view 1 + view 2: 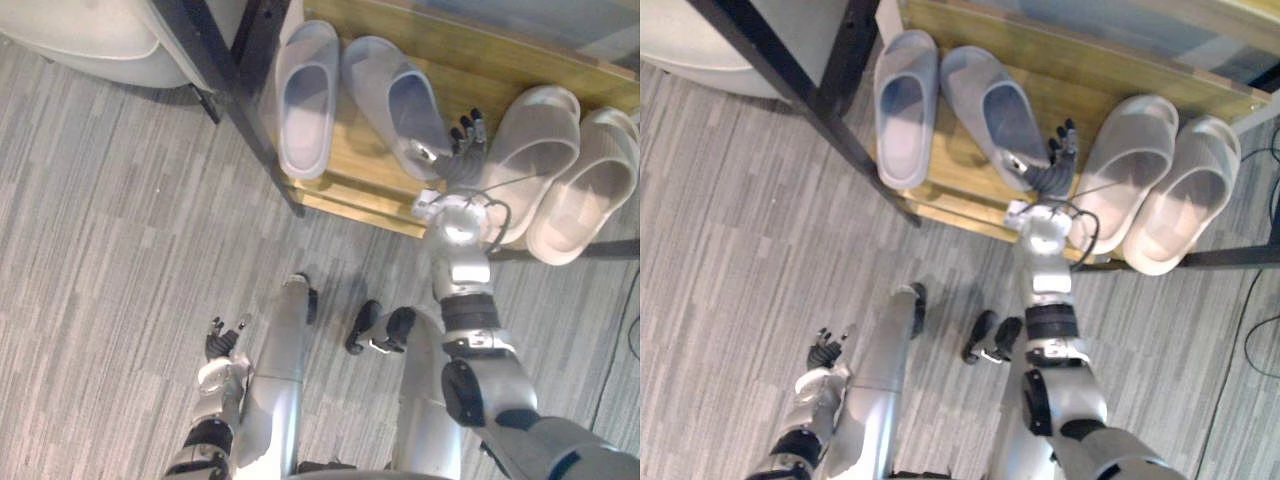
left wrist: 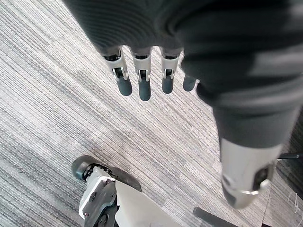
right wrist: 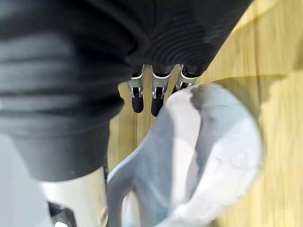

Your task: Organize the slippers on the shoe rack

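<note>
Two grey slippers (image 1: 305,95), two beige slippers (image 1: 535,150)

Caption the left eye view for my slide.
Right hand at the heel of a grey slipper on the rack, two beige slippers alongside.

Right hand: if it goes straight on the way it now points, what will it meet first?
Probably nothing soon: the right hand points along the bare wooden shelf, in the gap between the grey slipper beside it and the nearest beige slipper. Depth beyond is unclear.
</note>
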